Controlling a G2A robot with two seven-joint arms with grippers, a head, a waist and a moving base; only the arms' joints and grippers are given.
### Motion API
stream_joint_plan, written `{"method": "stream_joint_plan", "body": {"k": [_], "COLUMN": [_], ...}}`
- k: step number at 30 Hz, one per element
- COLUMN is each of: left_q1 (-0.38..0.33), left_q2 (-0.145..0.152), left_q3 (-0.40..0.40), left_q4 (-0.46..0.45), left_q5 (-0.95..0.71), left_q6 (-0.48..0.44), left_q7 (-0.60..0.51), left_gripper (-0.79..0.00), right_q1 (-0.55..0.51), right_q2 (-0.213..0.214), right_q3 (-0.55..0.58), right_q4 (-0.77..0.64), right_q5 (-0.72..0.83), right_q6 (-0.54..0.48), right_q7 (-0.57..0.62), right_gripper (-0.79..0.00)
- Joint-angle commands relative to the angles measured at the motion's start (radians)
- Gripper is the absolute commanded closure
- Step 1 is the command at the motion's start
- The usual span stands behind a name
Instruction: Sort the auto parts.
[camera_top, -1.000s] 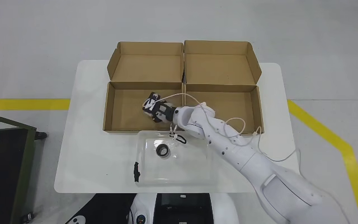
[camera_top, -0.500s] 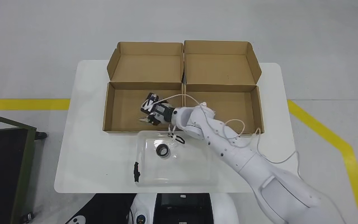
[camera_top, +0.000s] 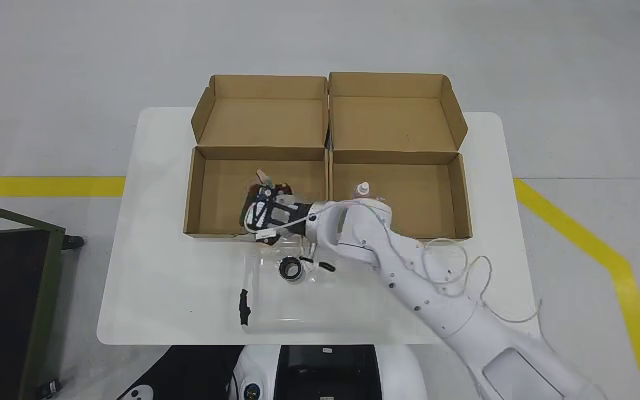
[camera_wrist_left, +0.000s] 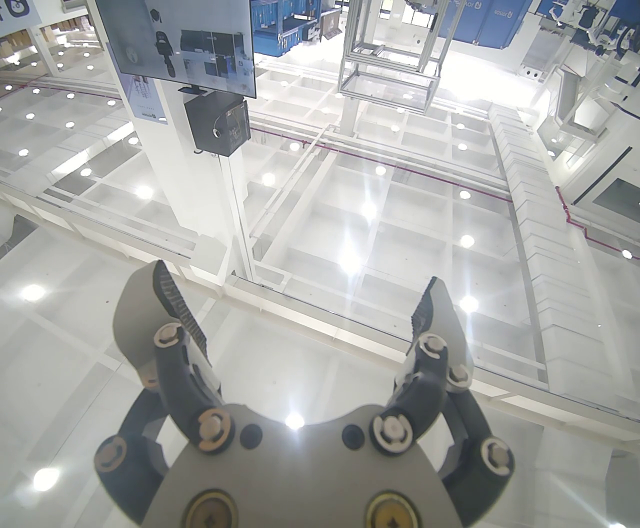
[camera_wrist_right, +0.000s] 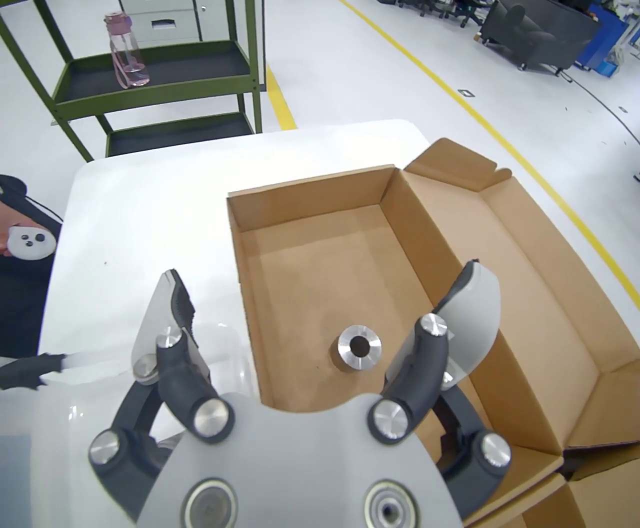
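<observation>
Noted one metal bushing (camera_wrist_right: 359, 347) on the floor of the left box (camera_top: 215, 205), lying bore up, apart from every wall. Nothing else logged on that floor in the right wrist view.

Found the right end effector (camera_wrist_right: 324, 280) hovering above the bushing, spread wide, holding nothing. From its own wrist view, one finger seen on each side of the bushing, neither touching it. In the top view, placed the same end effector (camera_top: 262, 205) over the front edge of the left box, with the arm running in from the near right, across the corner of the clear tray (camera_top: 340, 300).

Logged the right box (camera_top: 420, 195) flush against the left box, both with lids folded back on the far side.

Placed the tray just in front of the boxes, on the near part of the worktop (camera_top: 150, 260). Counted one black ring (camera_top: 291, 268) inside the tray near its far left corner, and one slim black part (camera_top: 243, 306) at the tray's left edge.

Found the left end effector (camera_wrist_left: 297, 277) aimed up at the ceiling, also spread wide and holding nothing.
</observation>
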Motion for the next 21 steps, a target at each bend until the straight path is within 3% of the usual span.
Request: {"method": "stream_joint_plan", "body": {"k": [1, 9, 16, 19, 21], "left_q1": [0.000, 0.000, 0.000, 0.000, 0.000], "left_q2": [0.000, 0.000, 0.000, 0.000, 0.000], "left_q3": [0.000, 0.000, 0.000, 0.000, 0.000], "left_q4": [0.000, 0.000, 0.000, 0.000, 0.000], "left_q5": [0.000, 0.000, 0.000, 0.000, 0.000], "left_q6": [0.000, 0.000, 0.000, 0.000, 0.000], "left_q7": [0.000, 0.000, 0.000, 0.000, 0.000], "left_gripper": [-0.785, -0.785, -0.785, -0.785, -0.785], "right_q1": [-0.038, -0.175, -0.287, -0.321, -0.343], "right_q2": [0.013, 0.062, 0.099, 0.111, 0.118], "right_q3": [0.020, 0.097, 0.164, 0.192, 0.206], "right_q4": [-0.066, -0.236, -0.298, -0.312, -0.324], "right_q5": [-0.013, -0.079, -0.129, -0.121, -0.126], "right_q6": [-0.032, -0.157, -0.245, -0.279, -0.289], "right_q7": [0.022, 0.058, 0.043, 0.036, 0.036], "right_gripper": [-0.785, -0.785, -0.785, -0.705, -0.708]}}
